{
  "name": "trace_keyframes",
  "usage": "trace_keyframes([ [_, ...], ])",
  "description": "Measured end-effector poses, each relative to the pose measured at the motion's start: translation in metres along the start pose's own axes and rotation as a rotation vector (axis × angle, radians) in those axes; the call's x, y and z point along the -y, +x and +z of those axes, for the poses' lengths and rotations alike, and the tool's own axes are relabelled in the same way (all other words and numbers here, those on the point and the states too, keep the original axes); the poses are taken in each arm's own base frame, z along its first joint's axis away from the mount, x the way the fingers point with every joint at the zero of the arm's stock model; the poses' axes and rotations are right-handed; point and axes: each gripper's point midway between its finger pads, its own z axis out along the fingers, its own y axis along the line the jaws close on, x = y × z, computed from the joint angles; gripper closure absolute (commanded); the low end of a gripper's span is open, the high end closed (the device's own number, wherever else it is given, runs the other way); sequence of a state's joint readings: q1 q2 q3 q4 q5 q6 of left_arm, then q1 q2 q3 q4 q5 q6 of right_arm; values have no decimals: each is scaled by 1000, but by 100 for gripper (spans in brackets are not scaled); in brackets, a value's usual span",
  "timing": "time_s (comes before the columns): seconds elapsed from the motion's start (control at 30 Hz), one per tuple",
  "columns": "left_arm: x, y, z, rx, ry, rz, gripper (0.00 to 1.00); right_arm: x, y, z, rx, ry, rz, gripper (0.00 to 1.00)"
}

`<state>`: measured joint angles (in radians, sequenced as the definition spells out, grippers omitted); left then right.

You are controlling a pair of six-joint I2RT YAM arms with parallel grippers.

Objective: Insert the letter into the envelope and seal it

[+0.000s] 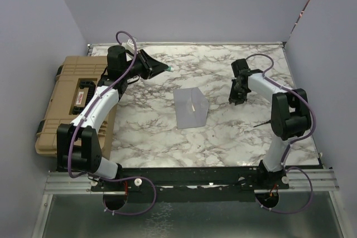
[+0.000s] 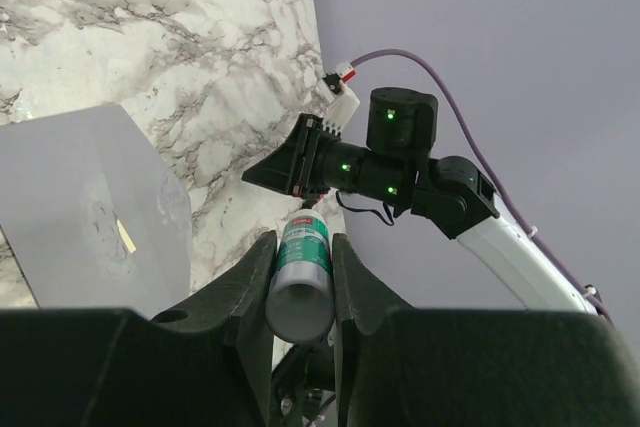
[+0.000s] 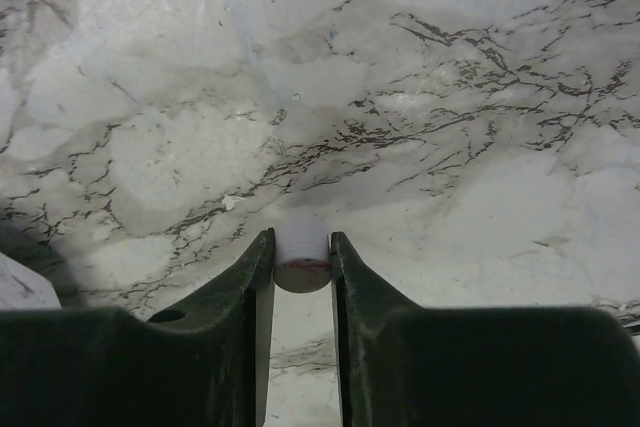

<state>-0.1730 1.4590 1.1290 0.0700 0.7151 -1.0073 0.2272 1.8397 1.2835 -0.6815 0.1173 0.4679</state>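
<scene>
Left gripper (image 2: 303, 247) of mine is clamped on a glue stick (image 2: 300, 282), over the far-left part of the counter (image 1: 234, 137), just right of the tan hard case (image 1: 61, 98) lying along the left edge. Envelope (image 1: 188, 110) lies flat mid-counter, neither gripper touching it. Only a thin peach sliver of the letter (image 1: 192, 107) shows on it, rest hidden. My right gripper (image 3: 301, 239) is opening around a small white cap (image 3: 302, 265), over the right side, well apart from the envelope.
</scene>
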Motion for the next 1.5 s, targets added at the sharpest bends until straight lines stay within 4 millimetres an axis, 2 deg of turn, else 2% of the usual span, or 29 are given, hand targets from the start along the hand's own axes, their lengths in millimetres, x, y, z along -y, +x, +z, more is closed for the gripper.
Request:
trace_keyframes([
  [0.2, -2, 1, 1, -1, -7, 3, 100, 5, 12, 17, -56, 29, -16, 66],
  [0.23, -2, 1, 1, -1, -7, 5, 100, 5, 13, 18, -61, 32, -18, 62],
  [0.33, -2, 1, 2, -2, -7, 6, 100, 5, 13, 19, -61, 31, -21, 42],
  [0.4, -2, 1, 2, -2, -7, 7, 100, 5, 13, 19, -62, 31, -22, 34],
  [0.57, -5, 1, 3, -4, -10, 7, 100, 4, 9, 15, -59, 29, -23, 29],
  [0.67, -8, 1, 5, -8, -16, 1, 100, 0, 0, 4, -29, 12, -19, 29],
  [0.77, -10, 2, 8, -14, -20, -4, 100, -8, -16, -19, 33, -33, -10, 29],
  [0.87, -9, 5, 13, -29, -17, -4, 100, -23, -39, -55, 135, -132, -8, 29],
  [0.97, -4, 13, 20, -54, -5, 2, 100, -52, -59, -98, 241, -325, -40, 27],
  [1.03, 1, 18, 25, -73, 6, 7, 100, -80, -68, -130, 313, -515, -80, 26],
  [1.17, 10, 28, 35, -122, 37, 7, 100, -132, -63, -192, 390, -928, -170, 25],
  [1.23, 16, 34, 40, -149, 60, 5, 100, -150, -56, -215, 402, -1102, -210, 25],
  [1.33, 22, 42, 43, -181, 91, -2, 100, -165, -43, -238, 392, -1276, -264, 25],
  [1.5, 35, 55, 48, -235, 142, -6, 100, -178, -30, -268, 405, -1416, -375, 25],
])
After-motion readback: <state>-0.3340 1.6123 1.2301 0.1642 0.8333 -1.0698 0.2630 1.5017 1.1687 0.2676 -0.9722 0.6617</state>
